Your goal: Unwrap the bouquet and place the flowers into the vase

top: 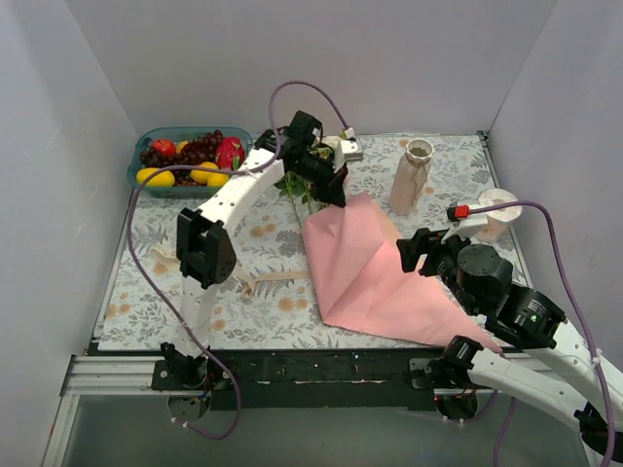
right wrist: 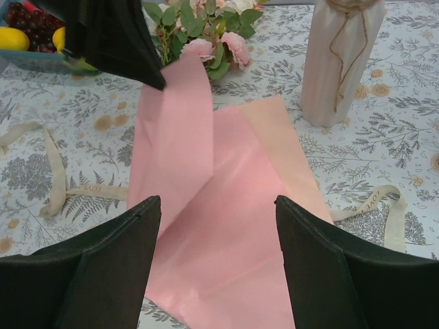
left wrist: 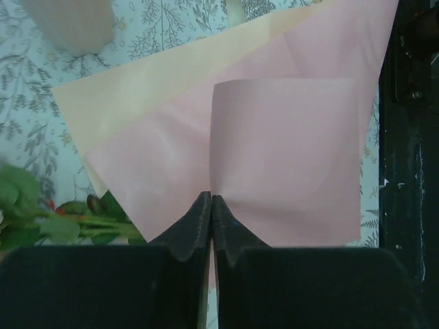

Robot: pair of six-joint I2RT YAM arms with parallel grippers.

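The left pincer (left wrist: 211, 205) pinches the pink paper (left wrist: 288, 151) tight, to peel it off the flowers (right wrist: 206, 27). The right pincer (right wrist: 216, 202) hangs wide, empty.

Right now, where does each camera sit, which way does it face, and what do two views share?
Top external: above and behind, looking down on the table; left arm and right arm show.
Left wrist: above the pink paper, looking down; left pincer shut on it.
Right wrist: low, facing flowers and vase; right pincer open.
Shared: all show the pink paper.
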